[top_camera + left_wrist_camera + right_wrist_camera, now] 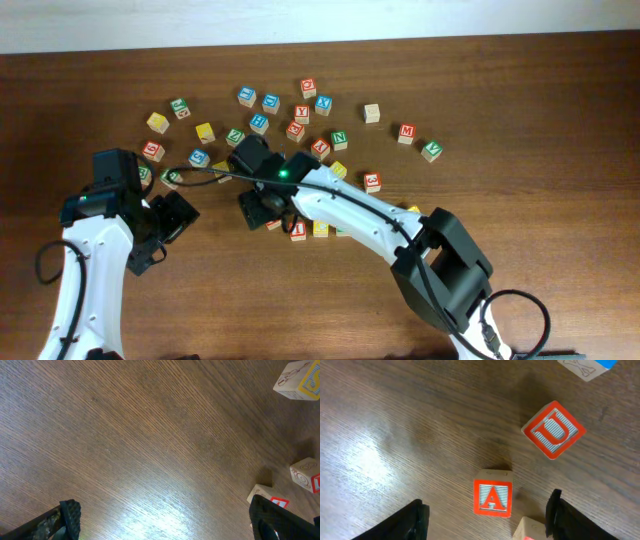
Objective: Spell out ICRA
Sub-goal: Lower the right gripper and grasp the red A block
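- Wood-grained counter (pixel 520 90) is seen strewn with lettered cubes; most spare cubes (pixel 260 122) are gathered toward its far middle.
- At the far left, the left tool (pixel 165 512) is held well above bare wood, its fingers wide apart with nothing between them. No part in the present step is judged to fall to it.
- Left of centre, the right tool (pixel 486 507) is poised over the A cube (pixel 492 497). Its fingers are set apart on either side of the cube with a clear gap on each flank, so nothing is clamped.
- The A cube is laid flat on the counter, red face up. The U cube (pixel 553 430) is near it but apart, turned cornerwise.
- Just right of that tool, the I cube (pixel 298 233) is found at the head of a short row. The yellow cube (pixel 320 229) is beside it and a green cube (pixel 342 231) comes next, half hidden under the right arm. The letters on those two cannot be read.
- The step in hand is judged to be the pick of the A cube, the last letter to be placed.
- For the next move, the fingers must be closed squarely on the cube's sides. The cube must then be lifted clear of the I cube, carried over the row and set down just past the green cube, face up and in line. Care is called for so that the row is not nudged.
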`<state>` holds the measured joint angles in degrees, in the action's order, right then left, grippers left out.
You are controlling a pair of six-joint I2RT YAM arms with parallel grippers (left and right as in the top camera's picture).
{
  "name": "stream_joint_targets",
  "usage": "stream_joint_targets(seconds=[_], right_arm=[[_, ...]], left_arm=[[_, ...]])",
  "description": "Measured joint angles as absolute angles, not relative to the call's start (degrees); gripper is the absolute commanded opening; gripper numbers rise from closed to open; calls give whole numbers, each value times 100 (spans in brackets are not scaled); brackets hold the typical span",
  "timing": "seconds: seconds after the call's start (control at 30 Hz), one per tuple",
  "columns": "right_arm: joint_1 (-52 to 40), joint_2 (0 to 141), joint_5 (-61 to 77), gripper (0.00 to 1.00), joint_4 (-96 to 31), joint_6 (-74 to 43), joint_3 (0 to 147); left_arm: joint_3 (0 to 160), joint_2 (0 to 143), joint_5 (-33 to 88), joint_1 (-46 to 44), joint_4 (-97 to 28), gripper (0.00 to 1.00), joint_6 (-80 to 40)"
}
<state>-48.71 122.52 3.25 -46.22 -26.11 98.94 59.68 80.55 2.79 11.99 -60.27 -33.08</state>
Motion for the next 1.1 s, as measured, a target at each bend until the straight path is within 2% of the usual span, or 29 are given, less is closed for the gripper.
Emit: stream_joint_targets(seconds=[0.17, 0.33, 0.43, 0.53, 0.9, 1.1], right_arm=[[-4923, 12258, -141, 65, -4532, -2727, 9791], [-4923, 12551, -32, 62, -4362, -2727, 9789], [-4930, 12641, 27, 51, -4362, -2735, 9754], [-4941, 12641, 30, 45, -4357, -2759, 9754], [-4978, 12776, 45, 46, -4407, -2788, 9754], [-4978, 12781, 1, 42, -4423, -2805, 9754]], left_arm=[[5968, 8055, 279, 1199, -6029, 99, -3308], [5968, 8055, 279, 1199, -6029, 99, -3310], [5968, 8055, 279, 1199, -6029, 99, -3308], [5968, 8055, 279, 1199, -6027, 99, -3308], [5968, 8055, 279, 1199, -6027, 99, -3308], [5968, 8055, 279, 1199, -6029, 99, -3308]])
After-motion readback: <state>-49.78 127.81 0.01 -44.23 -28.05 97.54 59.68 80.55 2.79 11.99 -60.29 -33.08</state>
